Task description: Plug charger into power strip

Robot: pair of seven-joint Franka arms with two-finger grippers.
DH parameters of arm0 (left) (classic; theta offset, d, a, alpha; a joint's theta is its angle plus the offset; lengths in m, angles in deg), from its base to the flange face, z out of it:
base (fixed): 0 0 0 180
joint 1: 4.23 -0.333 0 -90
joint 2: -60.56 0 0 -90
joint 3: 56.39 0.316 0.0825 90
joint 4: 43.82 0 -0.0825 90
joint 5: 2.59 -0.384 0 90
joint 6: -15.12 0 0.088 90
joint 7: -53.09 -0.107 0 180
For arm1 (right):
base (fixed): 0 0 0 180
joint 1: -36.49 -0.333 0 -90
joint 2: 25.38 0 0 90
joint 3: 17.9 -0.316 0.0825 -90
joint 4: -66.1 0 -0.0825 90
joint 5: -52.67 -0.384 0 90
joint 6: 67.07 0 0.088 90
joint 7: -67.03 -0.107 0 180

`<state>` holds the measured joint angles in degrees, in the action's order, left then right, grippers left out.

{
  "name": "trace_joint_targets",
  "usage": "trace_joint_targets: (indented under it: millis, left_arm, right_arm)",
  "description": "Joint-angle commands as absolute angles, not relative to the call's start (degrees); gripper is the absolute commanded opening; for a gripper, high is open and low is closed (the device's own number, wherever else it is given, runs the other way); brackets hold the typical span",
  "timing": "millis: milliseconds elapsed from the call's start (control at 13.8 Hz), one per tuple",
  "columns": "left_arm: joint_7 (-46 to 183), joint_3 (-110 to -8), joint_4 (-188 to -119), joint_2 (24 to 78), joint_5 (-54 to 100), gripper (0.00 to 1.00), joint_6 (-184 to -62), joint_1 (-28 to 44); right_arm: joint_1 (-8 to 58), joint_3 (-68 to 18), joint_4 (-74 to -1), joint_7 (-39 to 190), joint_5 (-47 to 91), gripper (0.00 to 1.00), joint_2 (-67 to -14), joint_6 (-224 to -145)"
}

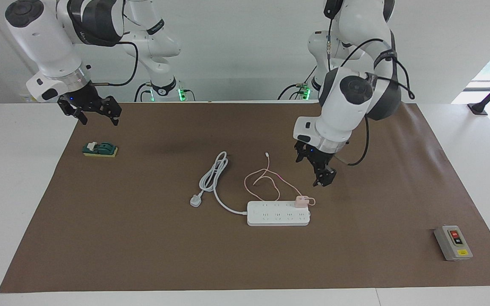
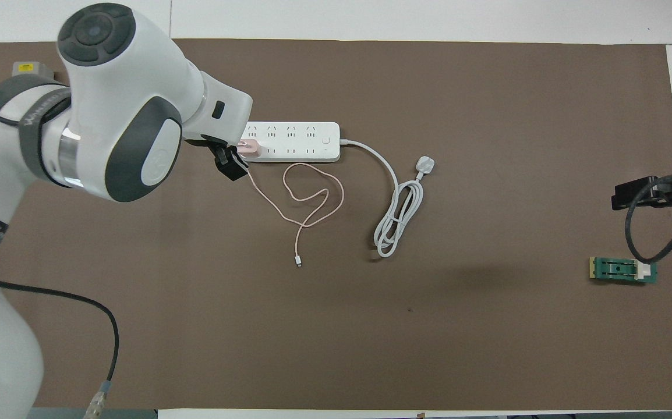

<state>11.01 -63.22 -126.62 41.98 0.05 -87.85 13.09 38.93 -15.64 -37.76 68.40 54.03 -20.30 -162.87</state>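
- Charger [image 1: 300, 202] seated upright on the power strip [image 1: 278, 213], in the row of outlets nearer the robots, at the strip's end toward the left arm's end of the table.
- Pink cable [image 1: 266, 180] trailing from the charger in loose loops on the brown mat [image 1: 143, 238], nearer the robots than the power strip, ending in a tiny connector [image 1: 266, 154].
- Left gripper [image 1: 318, 172] raised in the air, clear of the charger, fingers spread apart and holding nothing; over the mat just nearer the robots than the power strip's charger end.
- Right gripper [image 1: 95, 111] waiting well apart from the power strip, fingers spread and empty, up over the middle of the mat's edge at the right arm's end.
- Thick white cord [image 1: 215, 178] running from the power strip's other end, coiled beside it, its white three-pin plug [image 1: 195, 201] lying on the mat.
- Grey switch box [image 1: 453, 242] well apart from the power strip, toward the left arm's end and farther from the robots.
- Green block [image 1: 100, 149] well apart from the power strip, toward the right arm's end, under the right gripper.
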Motion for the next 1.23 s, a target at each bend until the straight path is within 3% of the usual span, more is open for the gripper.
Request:
trace_joint_targets:
  millis: [0,506,795,1157]
  left_arm:
    - [14.9,-61.9,-128.0,48.6,0.5,1.00,-80.4,10.6]
    - [43.7,-60.7,-128.4,57.6,-1.3,1.00,-65.3,4.0]
    - [60.4,-60.7,-129.9,58.6,-2.3,1.00,-65.2,2.4]
    - [61.4,-60.7,-131.1,59.8,-2.2,1.00,-62.7,1.2]
  right_arm:
    - [39.4,-16.1,-37.4,69.3,54.4,1.00,-20.0,-162.0]
    - [39.4,-16.0,-37.4,69.3,54.4,1.00,-20.1,-162.1]
    - [39.4,-16.0,-37.4,69.3,54.4,1.00,-20.1,-162.0]
    - [39.4,-16.1,-37.4,69.3,54.4,1.00,-20.1,-162.0]
